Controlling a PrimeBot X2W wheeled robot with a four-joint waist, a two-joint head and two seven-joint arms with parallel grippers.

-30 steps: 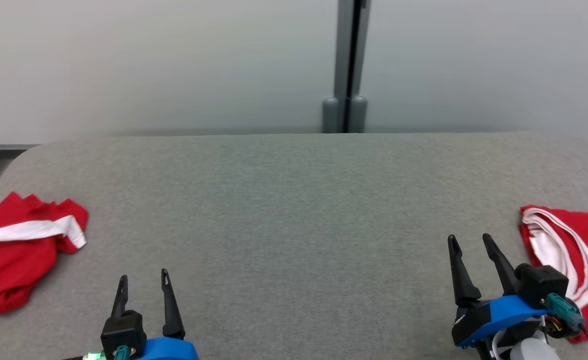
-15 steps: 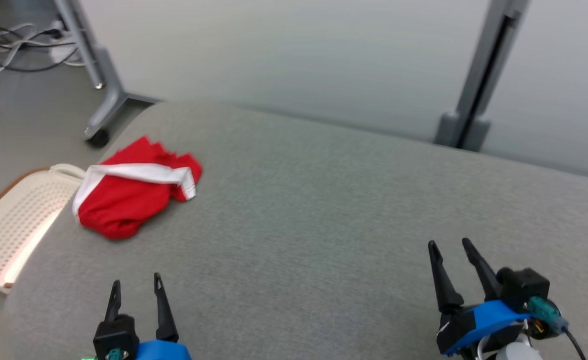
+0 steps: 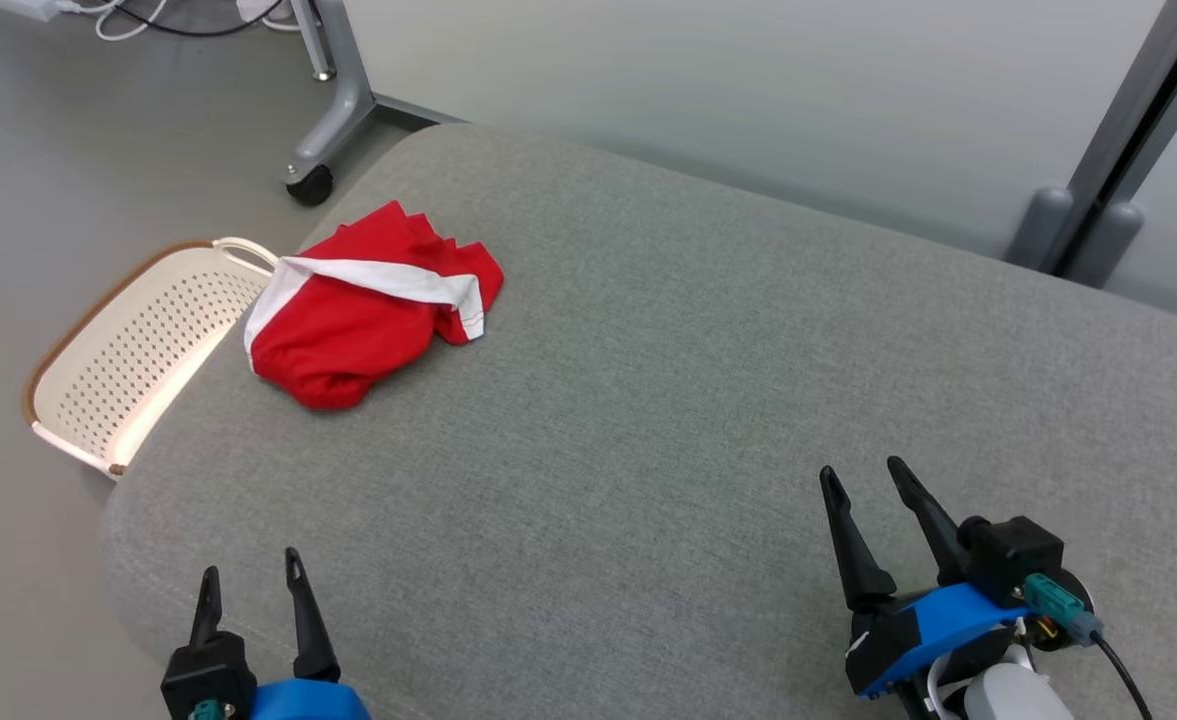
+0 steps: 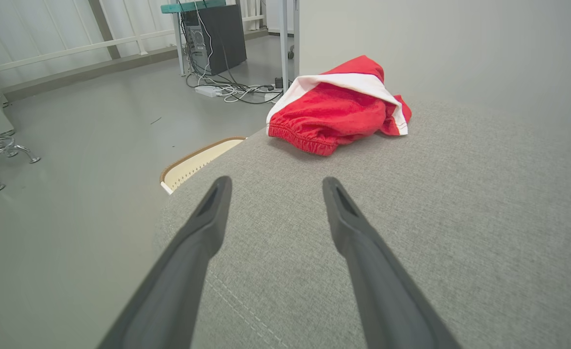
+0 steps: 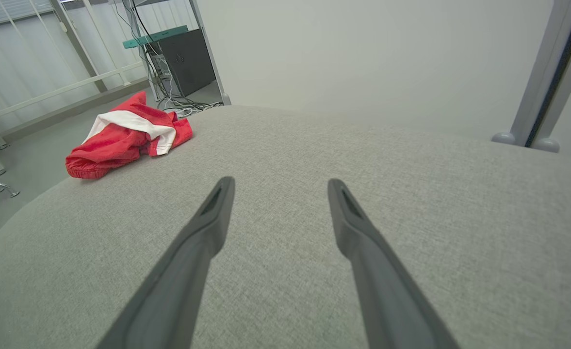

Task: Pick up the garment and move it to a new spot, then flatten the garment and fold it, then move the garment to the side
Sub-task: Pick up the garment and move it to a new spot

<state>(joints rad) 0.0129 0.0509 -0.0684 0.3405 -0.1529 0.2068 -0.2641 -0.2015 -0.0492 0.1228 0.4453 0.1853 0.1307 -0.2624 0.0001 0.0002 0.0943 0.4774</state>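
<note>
Right, the garment [image 3: 368, 305] (red, w/ a white band) lies crumpled near the far-left corner of the gray padded surface [image 3: 708, 330]. One side of it sits at the rim, above a cream perforated basket [image 3: 118, 350] that stands on the floor beside the surface. The left gripper [image 3: 251, 563] hovers at the near-left corner, fingers spread apart w/ nothing btwn them. The garment is well ahead of it, no contact. The right gripper [image 3: 861, 467] is over the near-right part, also spread wide and empty, well apart from the garment. In the left wrist view the garment [image 4: 336, 114] lies beyond the fingertips, elastic hem toward the camera, basket rim [image 4: 193, 162] to its left. In the right wrist view it [image 5: 125, 135] sits off at upper left.
</note>
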